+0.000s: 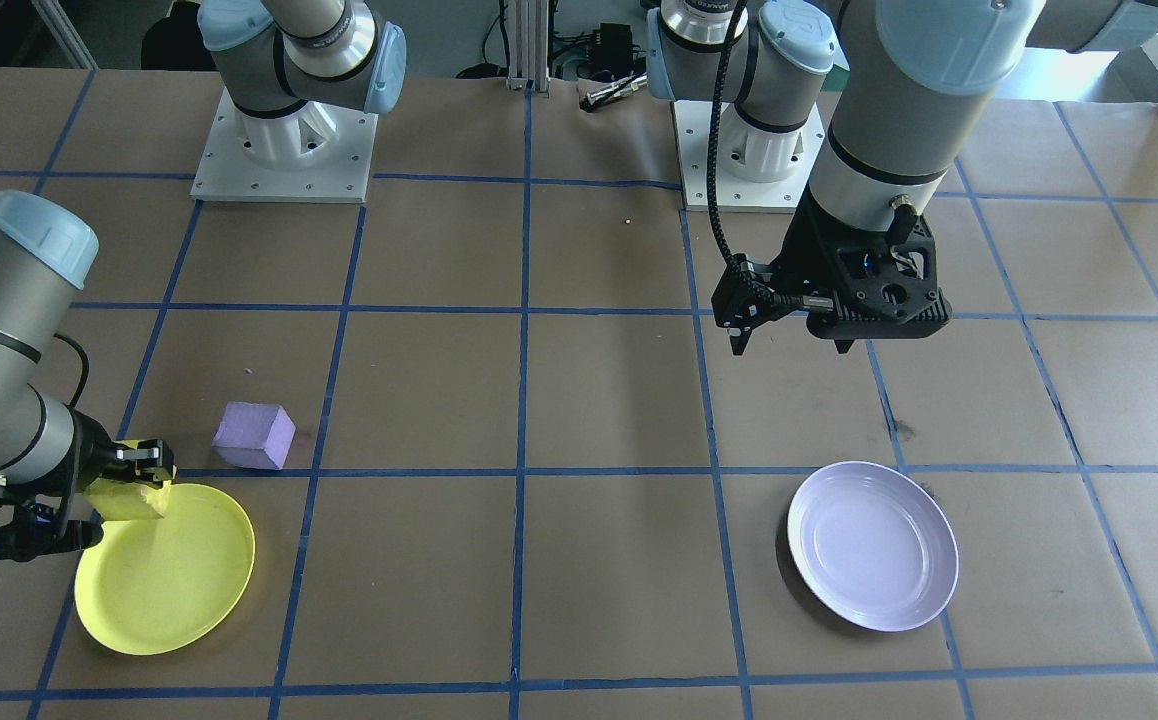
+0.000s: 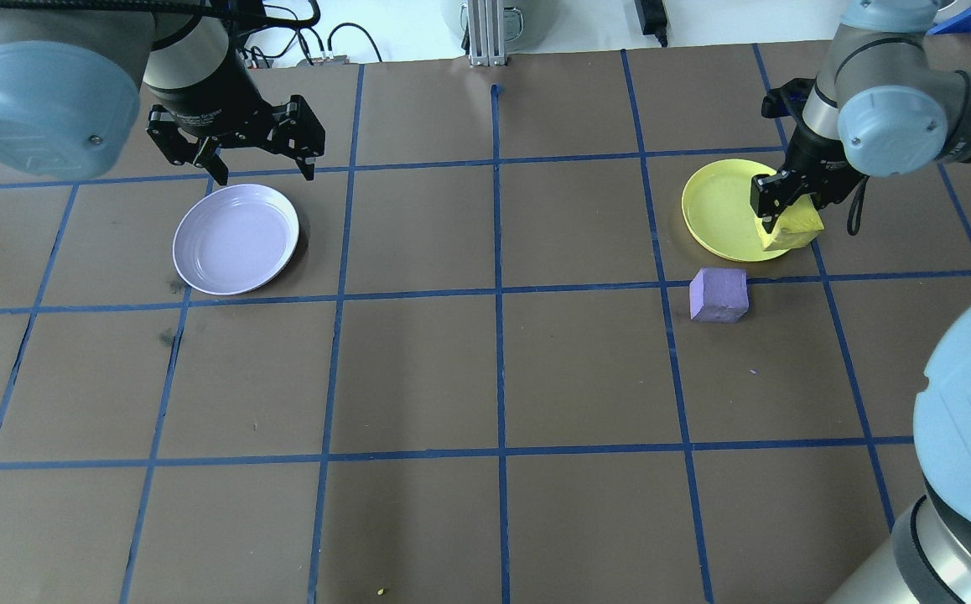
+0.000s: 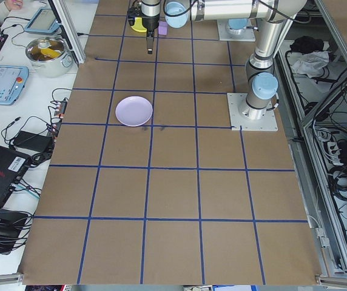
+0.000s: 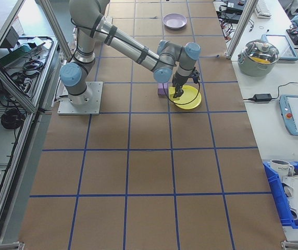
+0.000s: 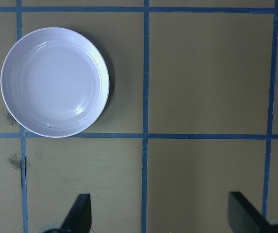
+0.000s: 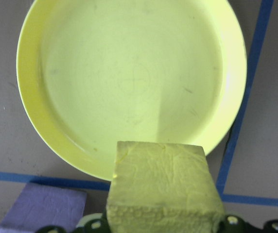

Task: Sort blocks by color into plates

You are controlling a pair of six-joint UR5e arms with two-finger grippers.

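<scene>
Brown paper ruled with blue tape lines covers the table [image 2: 418, 377]. Going from left to right in the overhead view, the left gripper [image 2: 238, 155] is seen first, hung in the air just beyond the far rim of the lavender plate [image 2: 236, 239]; its jaws are spread wide with nothing between them, as is confirmed by the left wrist camera, where the two fingertips [image 5: 80, 213] stand well apart over bare paper. No block is carried by the lavender plate, which lies flat on the table.

Well to the right, the purple block [image 2: 719, 294] is found resting on the paper, just on the robot's side of the yellow plate [image 2: 716, 210] and apart from its rim. The yellow block [image 2: 791, 231] is clamped between the fingers of the right gripper [image 2: 775, 210] and is held over the plate's near right edge, partly overhanging the rim. The block does not touch the plate. In the right wrist view the plate's inside is seen bare beyond the block.
</scene>
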